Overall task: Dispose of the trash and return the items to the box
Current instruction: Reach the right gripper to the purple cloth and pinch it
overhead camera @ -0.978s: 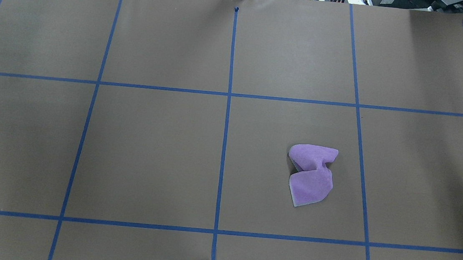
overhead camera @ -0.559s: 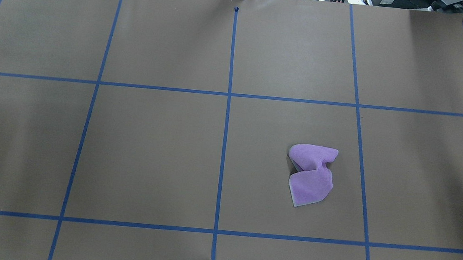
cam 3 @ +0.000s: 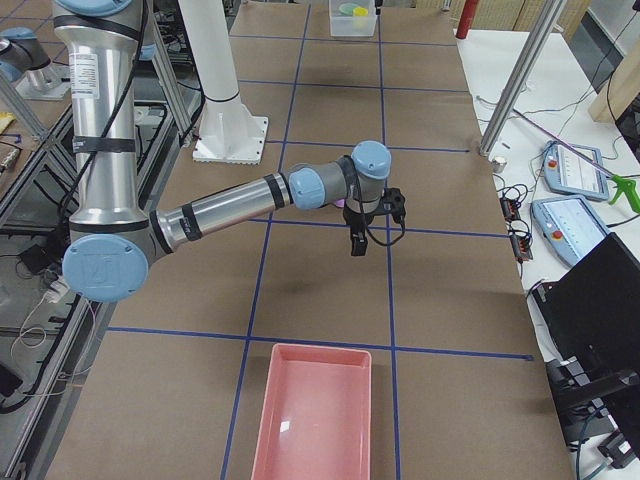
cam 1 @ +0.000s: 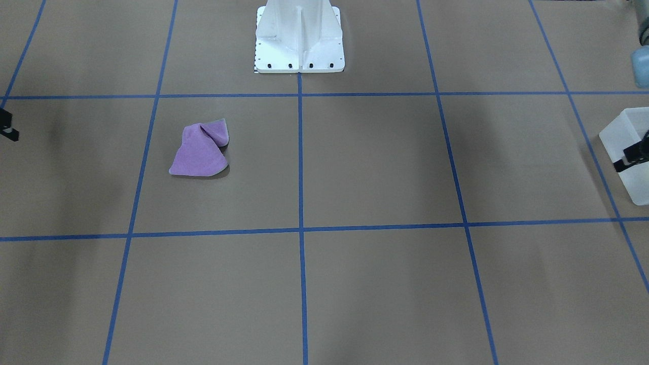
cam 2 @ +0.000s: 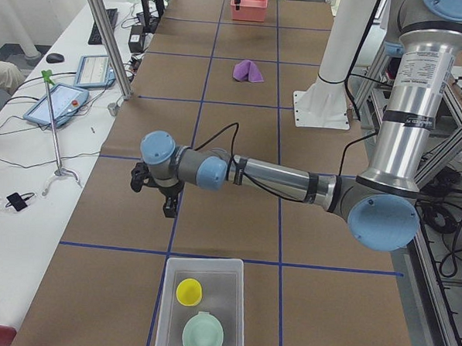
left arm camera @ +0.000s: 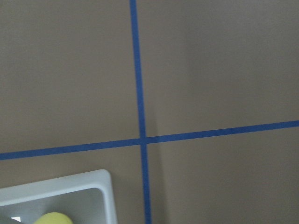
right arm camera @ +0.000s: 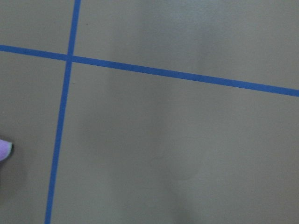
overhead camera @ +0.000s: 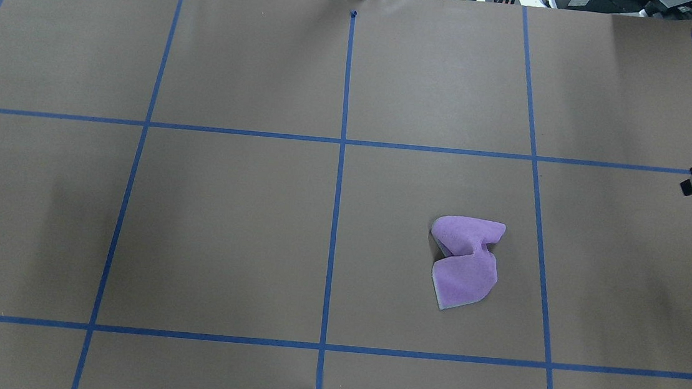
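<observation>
The brown paper worktop (overhead camera: 224, 221), ruled into large squares by blue tape, filled every view. Two long arms reached out low over it from separate bases at the robot's edge: the left arm (cam 2: 277, 178) toward one end and the right arm (cam 3: 230, 205) toward the other. At the end on the robot's right lay a pink tray (cam 3: 262, 420), its long side running along the table. At the opposite end stood the box (cam 2: 203, 262), a frosted white bin with rounded corners that sat upright on the paper. Only its corner showed at the right edge of the front-facing view. A crumpled purple cloth (overhead camera: 465, 261) lay by itself in the square right of the centre line, well apart from both containers. Inside the box sat the mint-green bowl (cam 2: 203, 336), at the end farther from the arm. The smaller yellow cup (cam 2: 189, 292) was just beside it, mouth up, and nearer the arm. The left gripper (cam 2: 154, 191) hung over the worktop near the box's inner short end and pointed downward. The right gripper (cam 3: 375, 225) hung over bare paper between the cloth and the pink tray. For both, the jaws were fully open, and nothing was visible between them.
</observation>
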Controlling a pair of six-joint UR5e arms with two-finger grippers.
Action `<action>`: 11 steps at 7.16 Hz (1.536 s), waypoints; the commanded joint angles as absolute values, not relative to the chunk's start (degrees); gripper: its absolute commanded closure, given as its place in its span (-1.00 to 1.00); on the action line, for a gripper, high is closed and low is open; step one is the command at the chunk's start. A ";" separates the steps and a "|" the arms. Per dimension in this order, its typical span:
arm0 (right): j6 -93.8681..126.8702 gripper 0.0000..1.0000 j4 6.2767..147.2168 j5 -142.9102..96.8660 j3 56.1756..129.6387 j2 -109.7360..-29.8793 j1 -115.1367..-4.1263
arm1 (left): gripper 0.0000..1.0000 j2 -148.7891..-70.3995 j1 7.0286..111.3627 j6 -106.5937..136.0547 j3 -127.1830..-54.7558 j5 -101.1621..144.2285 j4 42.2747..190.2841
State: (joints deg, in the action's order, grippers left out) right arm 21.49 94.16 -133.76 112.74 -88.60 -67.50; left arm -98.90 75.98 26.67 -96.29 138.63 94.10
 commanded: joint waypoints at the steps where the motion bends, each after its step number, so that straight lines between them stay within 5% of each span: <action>1: 37.28 -1.00 94.22 -127.11 115.40 -83.17 -56.73 | -0.96 -99.32 65.17 44.51 -106.31 133.17 94.04; 5: 61.75 -1.00 94.22 -114.28 115.40 -72.88 -36.52 | -0.96 -99.40 64.07 45.44 -109.42 133.33 94.13; 10: 62.49 -0.95 94.22 -112.59 112.25 -69.80 -32.96 | -0.96 -99.14 64.07 45.53 -110.30 133.24 94.13; 11: 62.58 -0.45 94.22 -112.50 111.54 -69.61 -32.96 | -0.96 -99.14 64.07 45.44 -110.30 133.24 94.13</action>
